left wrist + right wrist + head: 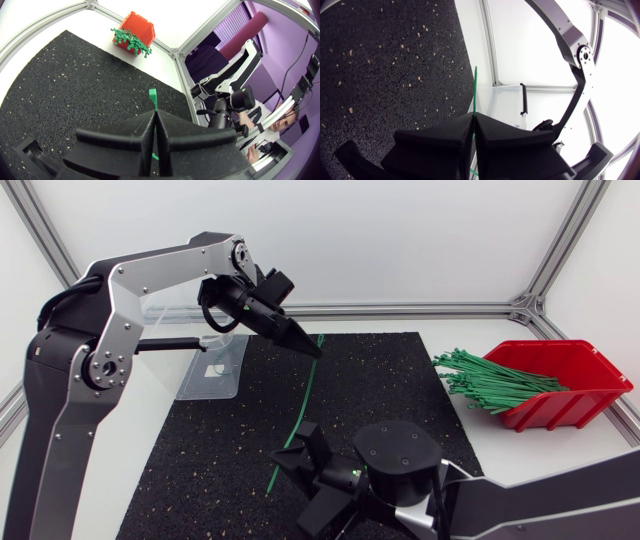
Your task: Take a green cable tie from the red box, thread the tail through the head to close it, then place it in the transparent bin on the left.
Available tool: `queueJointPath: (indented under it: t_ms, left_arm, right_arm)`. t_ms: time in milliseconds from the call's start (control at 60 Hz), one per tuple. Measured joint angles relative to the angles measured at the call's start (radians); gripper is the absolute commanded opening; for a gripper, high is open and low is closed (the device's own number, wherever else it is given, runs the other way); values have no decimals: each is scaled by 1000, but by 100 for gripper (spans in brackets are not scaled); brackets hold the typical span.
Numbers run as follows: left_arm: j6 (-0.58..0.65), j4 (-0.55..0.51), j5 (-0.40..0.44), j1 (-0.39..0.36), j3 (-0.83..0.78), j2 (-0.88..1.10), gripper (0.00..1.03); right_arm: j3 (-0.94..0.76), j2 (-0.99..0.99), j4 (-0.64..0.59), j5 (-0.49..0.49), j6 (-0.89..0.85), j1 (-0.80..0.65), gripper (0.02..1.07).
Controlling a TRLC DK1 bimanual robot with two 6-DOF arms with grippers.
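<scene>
The right gripper [474, 120] is pinching the green cable tie [475, 85], which is spanning ahead to the left gripper [152, 116], clamped just behind its head. Light, springy, probably slick; hold near the ends.

On the desk [520, 442] we find the mat [230, 450] central, the bin [213, 370] at its rear left, the box [590, 375] of ties [490, 380] far right, and one cable tie [297, 415] stretched over the mat from left claw [316, 353] behind to right claw [300, 448] in front.
</scene>
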Motion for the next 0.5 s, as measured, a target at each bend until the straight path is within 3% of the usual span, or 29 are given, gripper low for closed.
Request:
queueJointPath:
  t_ms: [133,283,500]
  left_arm:
    - [75,3,0,0,-111,-61,3]
    - [156,21,13,10,-226,-162,3]
    - [216,205,23,34,-463,-353,3]
  right_arm:
    - [79,-109,-258,-58,120,-48,7]
    - [169,-219,-464,-134,238,-108,7]
    - [244,-267,-736,-272,368,-204,7]
